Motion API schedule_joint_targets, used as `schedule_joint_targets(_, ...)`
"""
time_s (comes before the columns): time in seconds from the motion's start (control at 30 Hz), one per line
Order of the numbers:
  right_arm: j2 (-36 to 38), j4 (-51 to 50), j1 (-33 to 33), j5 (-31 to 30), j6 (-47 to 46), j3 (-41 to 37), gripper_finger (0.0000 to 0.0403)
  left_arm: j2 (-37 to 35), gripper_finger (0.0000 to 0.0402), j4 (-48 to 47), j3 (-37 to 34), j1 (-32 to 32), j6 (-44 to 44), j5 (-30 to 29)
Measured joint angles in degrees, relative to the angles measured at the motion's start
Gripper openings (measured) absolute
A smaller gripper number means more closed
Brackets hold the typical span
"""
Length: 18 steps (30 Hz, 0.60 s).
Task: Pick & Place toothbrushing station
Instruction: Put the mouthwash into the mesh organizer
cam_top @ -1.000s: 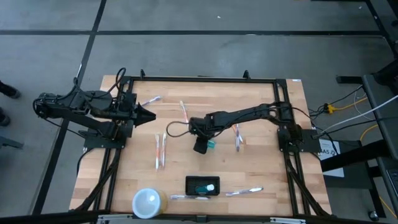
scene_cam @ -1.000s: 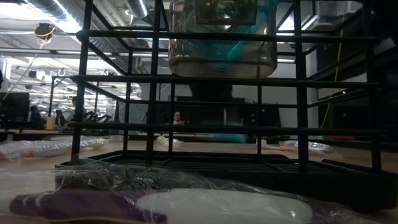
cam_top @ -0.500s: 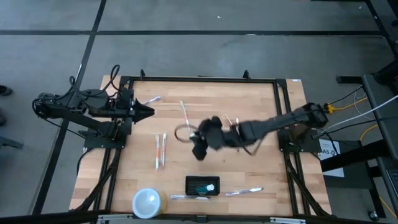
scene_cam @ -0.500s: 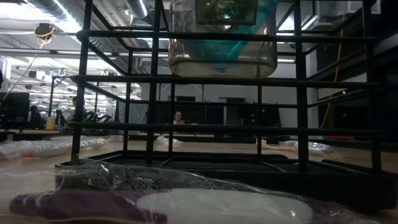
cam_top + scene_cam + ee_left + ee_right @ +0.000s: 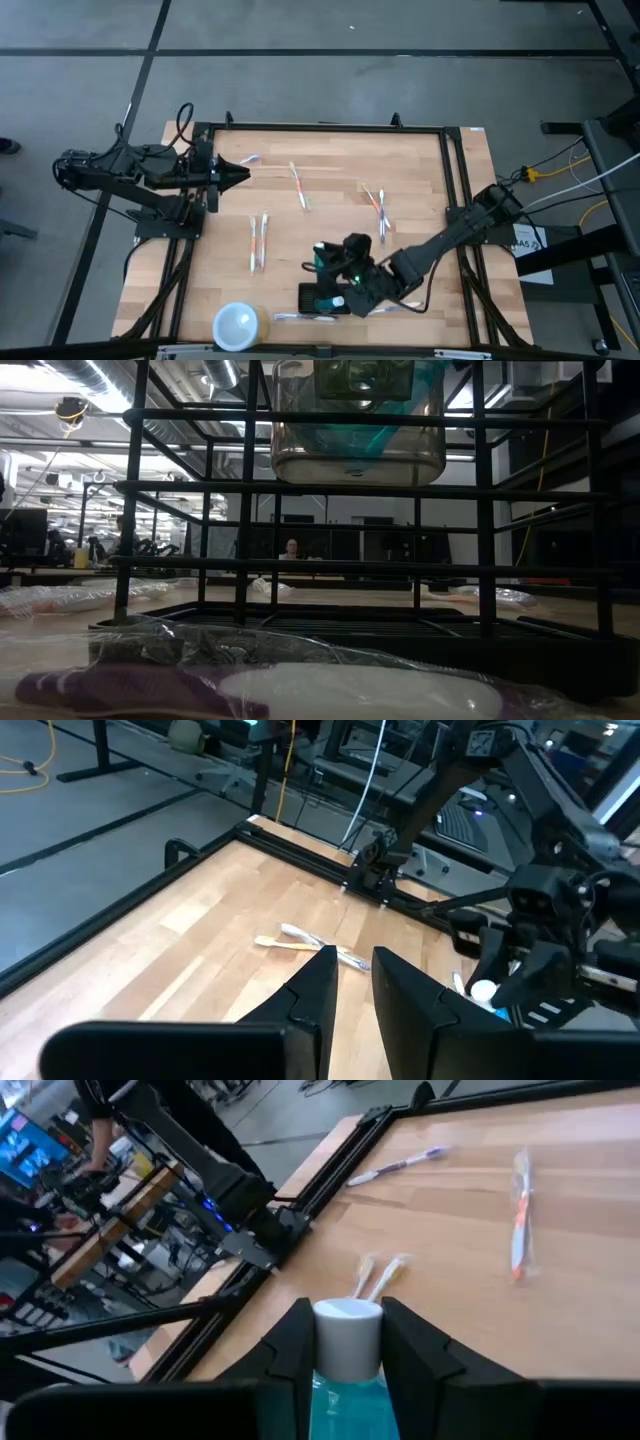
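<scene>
Wooden tabletop (image 5: 330, 160) fills the frame's middle, toothbrushes scattered across it. The toothbrushing station (image 5: 322, 298) sits at lower centre. My right gripper (image 5: 345, 1342) hovers just above it, fingers clamped on a teal white-capped bottle (image 5: 348, 1348). My left gripper (image 5: 243, 177) waits at upper left, fingers nearly together, empty. I judge the station light, rigid, slick: grip its short walls.

I am looking through the black wire rack (image 5: 300, 490) filling my view; a clear container (image 5: 358, 422) is hanging behind its top bars, and a plastic-wrapped toothbrush (image 5: 270, 685) is lying before it.
</scene>
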<state>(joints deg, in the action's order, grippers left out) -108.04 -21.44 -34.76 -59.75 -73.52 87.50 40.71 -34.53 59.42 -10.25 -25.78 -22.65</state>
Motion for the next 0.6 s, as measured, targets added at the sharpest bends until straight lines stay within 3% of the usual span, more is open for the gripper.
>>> schedule_joint_targets(0.27,-4.3,-1.9,-3.8,-0.2,0.3,0.0,0.0087,1.8,0.0061,0.1,0.0,-4.2,-0.9,-3.1)
schedule_joint_targets(0.6,-5.2,-7.6,-5.5,-9.7,2.1,0.1,0.0087,6.3,0.0061,0.1,0.0,-10.9,-6.2,-10.9)
